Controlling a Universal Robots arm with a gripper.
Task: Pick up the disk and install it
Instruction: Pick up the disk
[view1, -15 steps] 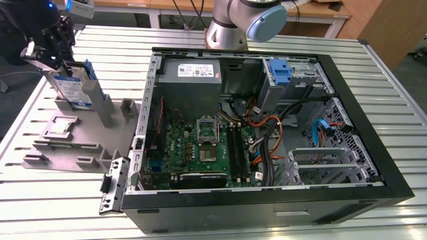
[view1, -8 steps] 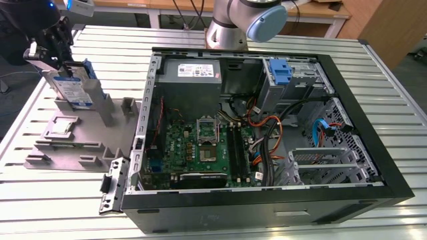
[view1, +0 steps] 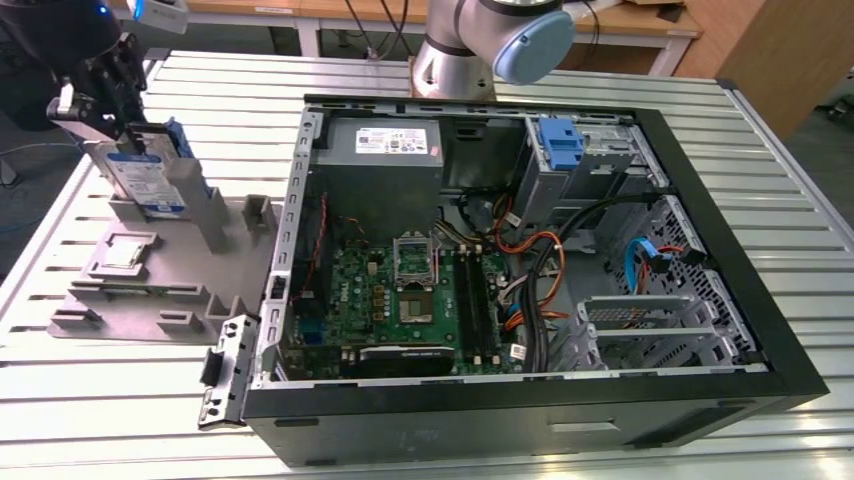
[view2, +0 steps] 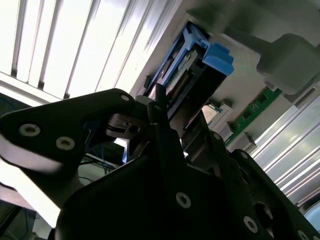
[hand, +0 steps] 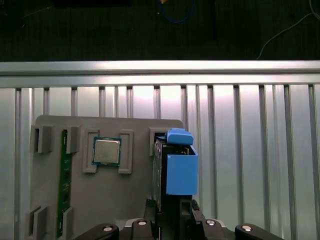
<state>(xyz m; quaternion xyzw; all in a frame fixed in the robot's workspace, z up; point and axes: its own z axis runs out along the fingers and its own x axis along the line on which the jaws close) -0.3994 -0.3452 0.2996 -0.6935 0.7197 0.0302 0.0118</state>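
One computer case (view1: 467, 435) lies on its side on the slatted metal counter (view1: 80, 430) with its side panel off, which I judge is meant to leave its insides reachable from above. Nearest inside it are the green circuit board (view1: 400, 290) and, toward the exterior view's right, a bare metal cage (view1: 654, 325) with nothing in it. Orange and black cables run between them. At the far end sit a grey power box (view1: 380, 150) and a blue bracket (view1: 561, 145) fixed to a metal bay. To the exterior view's left of the case lies a grey tray (view1: 180, 275) with shaped pockets. A square chip (view1: 123, 252) rests in one pocket and a green memory stick (hand: 64, 180) lies in a long slot. At the tray's far end the disk (view1: 138, 175) stands on edge between upright posts, a pose that probably serves to offer its top edge to a grasp from above. The pincer (view1: 120, 125) sits on that top edge and looks clamped on the disk. In both wrist views the blue-framed disk runs out from between the fingers. Whether the disk has left its slot I cannot tell.
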